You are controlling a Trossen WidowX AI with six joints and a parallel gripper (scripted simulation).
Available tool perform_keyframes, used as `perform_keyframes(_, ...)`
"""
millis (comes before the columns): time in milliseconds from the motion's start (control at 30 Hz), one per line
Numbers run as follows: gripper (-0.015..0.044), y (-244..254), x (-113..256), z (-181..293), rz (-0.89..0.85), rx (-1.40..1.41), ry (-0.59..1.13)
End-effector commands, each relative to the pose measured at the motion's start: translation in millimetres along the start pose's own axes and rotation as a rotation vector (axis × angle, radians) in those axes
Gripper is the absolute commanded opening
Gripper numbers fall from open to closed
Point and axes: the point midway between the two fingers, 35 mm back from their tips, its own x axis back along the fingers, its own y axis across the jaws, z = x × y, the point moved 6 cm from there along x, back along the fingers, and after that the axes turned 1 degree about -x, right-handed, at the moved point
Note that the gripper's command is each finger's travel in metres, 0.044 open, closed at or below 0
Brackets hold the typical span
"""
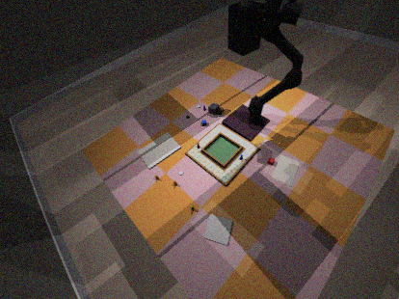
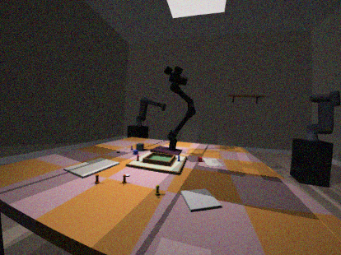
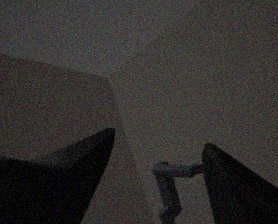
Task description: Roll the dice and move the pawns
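The wooden tray (image 1: 212, 158) (image 2: 156, 163) with a green floor sits on the pale square board (image 1: 207, 167) (image 2: 152, 168). No die shows in it. The red die (image 1: 271, 161) (image 2: 200, 159) lies on the table to the right of the board. The blue die (image 1: 203, 122) (image 2: 135, 151) lies behind the board, to the left of the arm's base. The red pawn (image 1: 198, 146) (image 2: 137, 158) stands on the board's left side, the blue pawn (image 1: 241, 157) (image 2: 179, 158) on its right side. Arrows and die numbers are unreadable. My gripper (image 3: 158, 142) is open and empty, high above the table, far from everything.
A dark grey block (image 1: 214, 108) (image 2: 140, 146) is near the base, with small pieces beside it. Flat pale slabs (image 1: 161, 150) (image 1: 218, 230) (image 2: 201, 200) and several small dark-orange figures (image 1: 175, 184) (image 2: 97, 179) stand or lie in front. A pale sheet (image 1: 286, 170) is beside the red die.
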Motion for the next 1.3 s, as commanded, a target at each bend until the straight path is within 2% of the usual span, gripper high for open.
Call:
perform_keyframes(0, 0.0275, 33, 9, 17, -0.145, -0.014, 0.036)
perform_keyframes(333, 0.0275, 124, 77, 51, -0.646, -0.067, 0.164)
perform_keyframes(467, 0.0275, 143, 102, 56, -0.776, -0.087, 0.200)
perform_keyframes(733, 0.0275, 181, 190, 58, -1.161, -0.187, 0.325)
perform_keyframes(1000, 0.0275, 189, 297, 48, -1.564, -0.269, 0.492)
perform_keyframes(1267, 0.0275, 156, 404, 33, -1.963, -0.280, 0.699)
